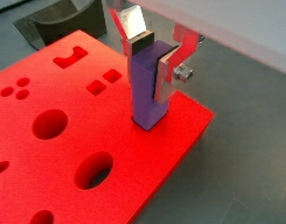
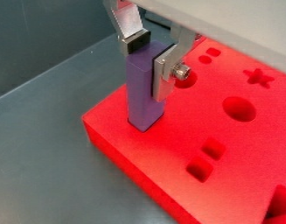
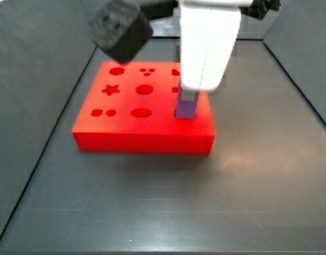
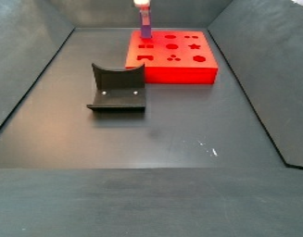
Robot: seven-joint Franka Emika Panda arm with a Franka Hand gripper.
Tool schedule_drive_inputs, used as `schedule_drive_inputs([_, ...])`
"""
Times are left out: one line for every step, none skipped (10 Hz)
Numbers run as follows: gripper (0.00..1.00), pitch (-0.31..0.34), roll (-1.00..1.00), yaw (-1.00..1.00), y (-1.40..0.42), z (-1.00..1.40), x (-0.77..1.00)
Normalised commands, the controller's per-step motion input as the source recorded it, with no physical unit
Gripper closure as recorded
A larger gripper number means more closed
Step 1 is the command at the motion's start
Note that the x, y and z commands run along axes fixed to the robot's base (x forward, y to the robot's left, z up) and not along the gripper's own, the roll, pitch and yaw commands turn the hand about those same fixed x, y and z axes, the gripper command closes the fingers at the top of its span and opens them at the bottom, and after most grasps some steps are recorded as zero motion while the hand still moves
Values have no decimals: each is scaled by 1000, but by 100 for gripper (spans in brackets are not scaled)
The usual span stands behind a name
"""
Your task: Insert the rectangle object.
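The bar (image 1: 149,87) is gripped upright between the fingers (image 1: 138,37) of the gripper (image 1: 155,54), at a corner of the red block (image 1: 63,131). Its lower end is seen entering a slot near the block's edge in both wrist views. Insertion is judged partly done: most of the bar stands proud, so pushing down and release remain. The fixture (image 4: 117,88) stands close by.

The gripper (image 1: 152,54) is cut off above its fingers in both wrist views. The rectangle object's (image 1: 149,92) lower end is hidden inside the red block (image 1: 63,114). In a side view, the arm (image 3: 205,40) hides the bar's upper part.
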Motion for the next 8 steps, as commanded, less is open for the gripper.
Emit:
schedule_drive_inputs([100,-116,133,0,-29,-686,254])
schedule_drive_inputs([100,-90,96,0,0,-574,409])
schedule_drive_inputs([100,-70,119,0,0,-500,163])
schedule_drive_inputs([100,-34,131,-6,0,-346,-123])
schedule_drive_inputs([100,0,137,-103,0,-360,-174])
schedule_drive_inputs([100,0,127,-140,0,-283,-269])
schedule_drive_inputs([100,0,84,-283,14,-237,-426])
schedule_drive_inputs([100,0,46,-171,0,-86,-183])
